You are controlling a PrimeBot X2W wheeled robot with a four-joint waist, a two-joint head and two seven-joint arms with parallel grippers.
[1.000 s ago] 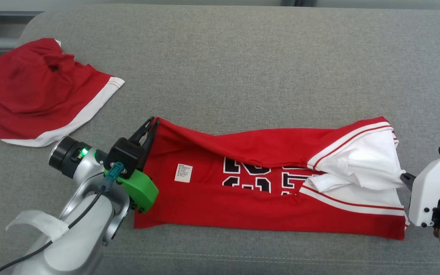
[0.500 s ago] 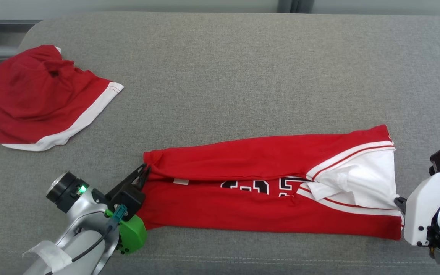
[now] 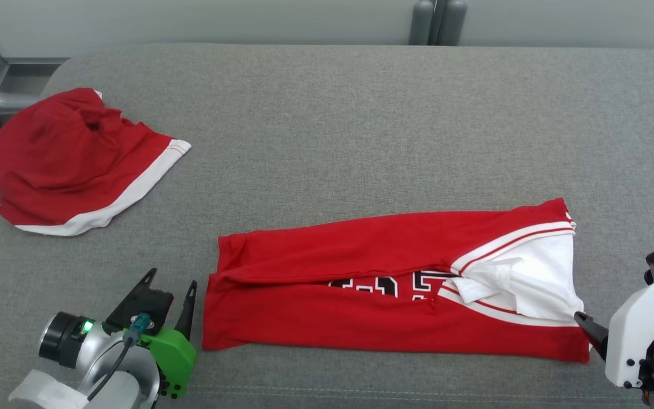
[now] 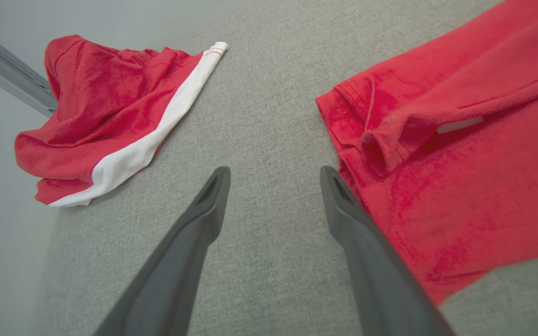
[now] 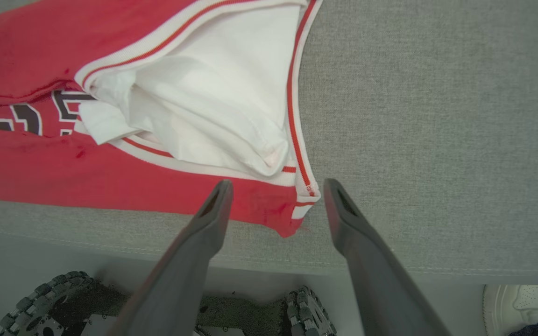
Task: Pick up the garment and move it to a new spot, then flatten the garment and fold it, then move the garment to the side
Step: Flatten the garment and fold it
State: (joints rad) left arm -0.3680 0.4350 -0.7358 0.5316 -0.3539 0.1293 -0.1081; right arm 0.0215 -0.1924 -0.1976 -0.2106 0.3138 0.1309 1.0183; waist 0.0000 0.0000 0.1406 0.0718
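Red jersey point(image 3: 395, 284) with white, red-striped trim, lying as a long band from left to right on the near part of a grey cushion point(image 3: 327, 113). Its far flap is folded down over the near one. Between the flaps a strip of black-and-white numerals point(image 3: 389, 284) shows. At the right end, white fabric is bunched inside the trim. At the left end the hem is rolled into a small tube, and in the left wrist view the edge of a white label point(image 4: 459, 125) peeps from under the flap.

Left gripper point(image 3: 172, 278): fingers spread wide, holding nothing, just left of the jersey's left edge and near its near-left corner. Right gripper point(image 5: 277, 184): fingers spread wide, holding nothing, standing either side of the jersey's near-right corner; whether they touch the cloth cannot be told. A second red cloth point(image 3: 71, 159) with a white band lies crumpled at the far left, well apart.

Compared with one second ago: each gripper was then pinched shut on one end of the jersey, the far flap was raised, and the label and more of the numerals lay bare. Now the flap is down, both grips are released, and the left gripper has drawn clear. The head camera has also tilted, so the whole view has shifted.
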